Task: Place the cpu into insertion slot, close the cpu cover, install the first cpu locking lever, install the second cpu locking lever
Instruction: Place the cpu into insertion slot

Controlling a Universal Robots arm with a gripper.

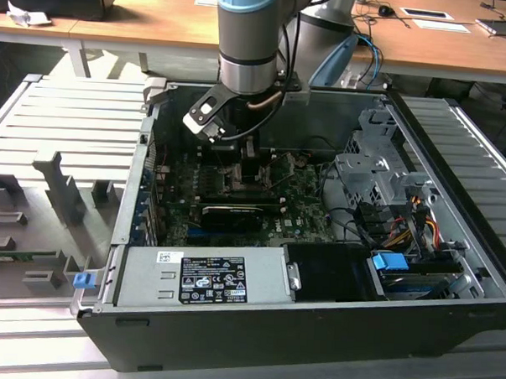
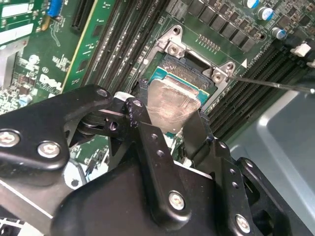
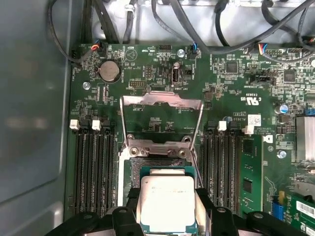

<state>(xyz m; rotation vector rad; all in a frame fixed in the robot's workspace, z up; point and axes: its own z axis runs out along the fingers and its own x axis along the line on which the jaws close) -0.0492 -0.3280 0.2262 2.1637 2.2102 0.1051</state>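
Just above the insertion slot (image 3: 152, 164), the hand (image 3: 167, 204) gripped the cpu (image 3: 166, 191) by two edges, with the cpu cover (image 3: 162, 101) raised beyond the slot; a tilted or offset release could probably jam the chip or bend contacts.

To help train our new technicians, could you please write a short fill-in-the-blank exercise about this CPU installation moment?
1. The gripper is shut on the ____.
2. The cpu cover is ____, raised off the insertion slot.
3. The circuit board around the slot is coloured ____.
Missing words: cpu; open; green.
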